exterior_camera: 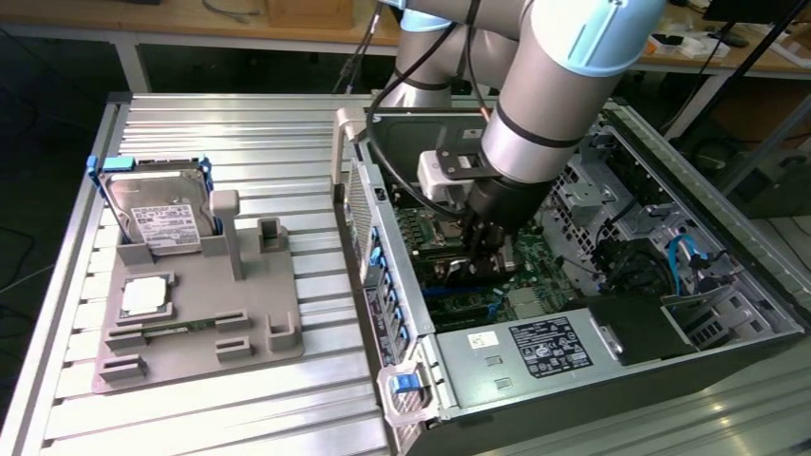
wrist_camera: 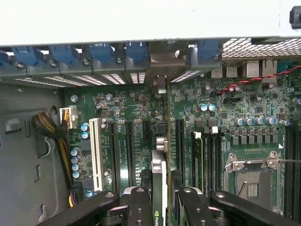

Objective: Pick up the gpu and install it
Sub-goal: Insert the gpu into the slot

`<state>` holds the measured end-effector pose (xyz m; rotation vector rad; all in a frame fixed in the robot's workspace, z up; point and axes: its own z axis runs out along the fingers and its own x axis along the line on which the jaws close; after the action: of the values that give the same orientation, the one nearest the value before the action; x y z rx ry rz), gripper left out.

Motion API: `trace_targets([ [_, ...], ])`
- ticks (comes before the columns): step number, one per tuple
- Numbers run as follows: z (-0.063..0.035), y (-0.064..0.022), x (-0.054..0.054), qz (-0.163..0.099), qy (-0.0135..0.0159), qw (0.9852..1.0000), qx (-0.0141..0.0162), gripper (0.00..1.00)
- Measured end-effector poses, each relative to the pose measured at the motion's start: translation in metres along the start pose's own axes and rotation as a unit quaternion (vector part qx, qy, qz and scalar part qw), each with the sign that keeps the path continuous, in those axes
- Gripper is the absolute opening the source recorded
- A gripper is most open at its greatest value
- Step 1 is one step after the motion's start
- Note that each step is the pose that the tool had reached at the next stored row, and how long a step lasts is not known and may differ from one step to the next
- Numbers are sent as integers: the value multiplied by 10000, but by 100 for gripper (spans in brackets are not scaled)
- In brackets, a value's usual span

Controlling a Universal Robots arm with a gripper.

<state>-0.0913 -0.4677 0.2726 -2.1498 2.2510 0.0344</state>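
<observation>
The gpu (wrist_camera: 159,172) shows edge-on as a thin card with a silvery strip and a green logo, standing upright over the green motherboard (wrist_camera: 216,108). My gripper (wrist_camera: 160,201) is shut on it, one black finger (wrist_camera: 140,207) on each side. The card's far end reaches the metal bracket (wrist_camera: 160,82) at the slot openings in the case's rear wall. It lies in line with the long black expansion slots (wrist_camera: 115,150); whether it is seated I cannot tell. In the exterior view the gripper (exterior_camera: 488,252) is down inside the open computer case (exterior_camera: 709,237).
A white slot (wrist_camera: 96,150) and cable bundle (wrist_camera: 49,129) lie to one side of the card, memory slots and the open processor socket (wrist_camera: 254,181) to the other. Outside the case, a grey holder (exterior_camera: 203,323) carries the hard drive (exterior_camera: 159,214) and a square processor chip (exterior_camera: 146,296).
</observation>
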Motion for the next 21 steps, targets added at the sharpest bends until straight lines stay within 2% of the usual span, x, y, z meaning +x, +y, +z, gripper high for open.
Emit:
trace_targets([
  [9,47,0,2,2,-5,10000,-42,27],
  [13,52,0,1,2,-7,10000,-43,27],
  [21,60,3,-14,2,-28,10000,-44,27],
])
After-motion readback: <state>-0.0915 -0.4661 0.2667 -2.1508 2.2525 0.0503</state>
